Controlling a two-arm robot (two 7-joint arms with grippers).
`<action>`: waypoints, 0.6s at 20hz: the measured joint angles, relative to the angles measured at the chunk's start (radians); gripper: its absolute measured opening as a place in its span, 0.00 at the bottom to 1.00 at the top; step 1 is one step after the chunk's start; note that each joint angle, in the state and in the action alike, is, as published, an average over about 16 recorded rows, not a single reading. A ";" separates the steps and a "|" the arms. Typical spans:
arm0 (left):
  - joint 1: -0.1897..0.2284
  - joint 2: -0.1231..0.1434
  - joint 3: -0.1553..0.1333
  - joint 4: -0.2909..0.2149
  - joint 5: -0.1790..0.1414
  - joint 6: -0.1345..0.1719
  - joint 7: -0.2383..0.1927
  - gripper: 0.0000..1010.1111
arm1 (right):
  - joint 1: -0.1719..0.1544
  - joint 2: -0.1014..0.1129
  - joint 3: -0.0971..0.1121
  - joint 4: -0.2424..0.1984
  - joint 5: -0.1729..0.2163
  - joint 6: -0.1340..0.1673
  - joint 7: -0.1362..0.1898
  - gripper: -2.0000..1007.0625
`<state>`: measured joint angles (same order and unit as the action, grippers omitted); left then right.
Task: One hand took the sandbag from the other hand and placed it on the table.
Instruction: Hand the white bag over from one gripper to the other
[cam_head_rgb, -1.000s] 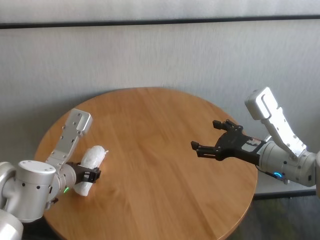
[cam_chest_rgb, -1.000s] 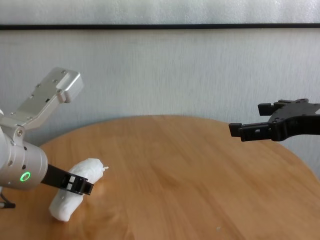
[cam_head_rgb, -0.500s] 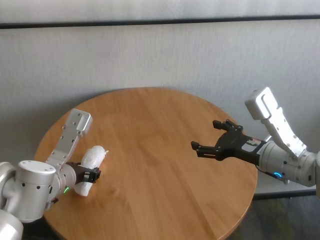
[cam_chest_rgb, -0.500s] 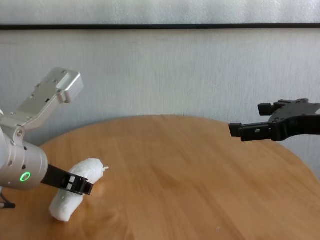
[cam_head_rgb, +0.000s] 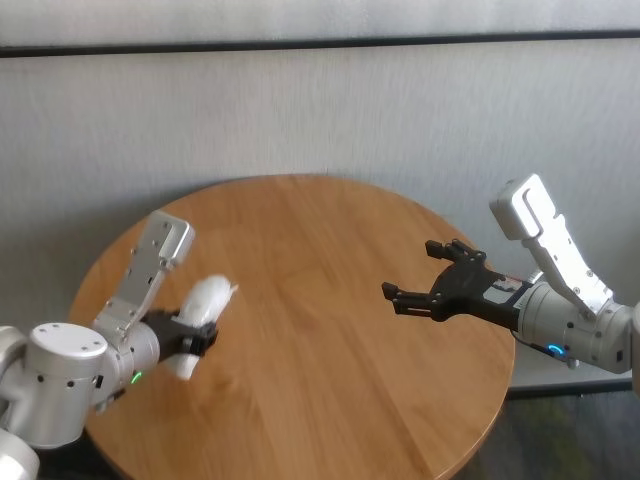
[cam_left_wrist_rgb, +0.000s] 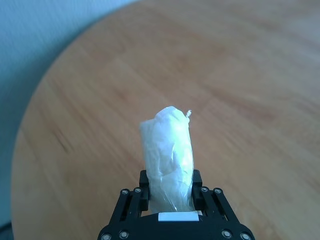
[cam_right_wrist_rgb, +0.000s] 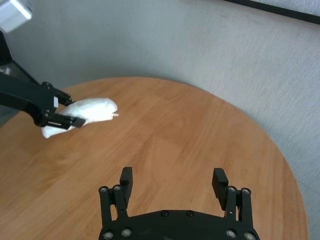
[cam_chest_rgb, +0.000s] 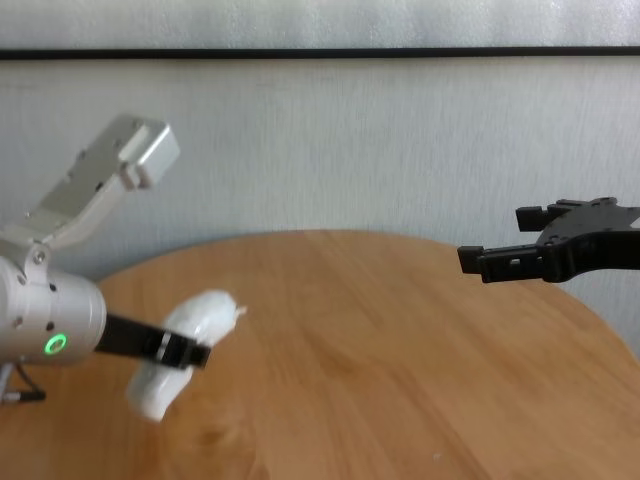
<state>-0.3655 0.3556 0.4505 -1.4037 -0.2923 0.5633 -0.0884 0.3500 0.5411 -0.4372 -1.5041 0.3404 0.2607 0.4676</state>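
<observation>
The white sandbag (cam_head_rgb: 207, 303) is held in my left gripper (cam_head_rgb: 200, 340), which is shut on its middle and carries it a little above the round wooden table (cam_head_rgb: 320, 260). The bag points toward the table's far edge, slanting right. It also shows in the chest view (cam_chest_rgb: 203, 313), the left wrist view (cam_left_wrist_rgb: 167, 147) and the right wrist view (cam_right_wrist_rgb: 95, 108). My left arm has a silver wrist with a green light. My right gripper (cam_head_rgb: 412, 270) is open and empty, hovering above the right side of the table, well apart from the bag.
The table's far edge runs close to a grey wall (cam_head_rgb: 320, 110). The wood between the two grippers (cam_chest_rgb: 400, 340) is bare.
My left gripper has lifted the sandbag off the table and carried it a little toward the centre. My right gripper has not moved.
</observation>
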 joint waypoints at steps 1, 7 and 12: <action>0.001 0.001 0.001 -0.005 0.002 -0.025 -0.012 0.50 | 0.000 0.000 0.000 0.000 0.000 0.000 0.000 0.99; 0.009 0.004 0.005 -0.039 0.012 -0.219 -0.093 0.50 | 0.000 0.000 0.000 0.000 0.000 0.000 0.000 0.99; 0.014 -0.009 0.005 -0.059 0.011 -0.386 -0.163 0.50 | 0.000 0.000 0.000 0.000 0.000 0.000 0.000 0.99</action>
<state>-0.3518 0.3469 0.4553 -1.4625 -0.2811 0.1777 -0.2515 0.3500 0.5411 -0.4372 -1.5041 0.3404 0.2607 0.4676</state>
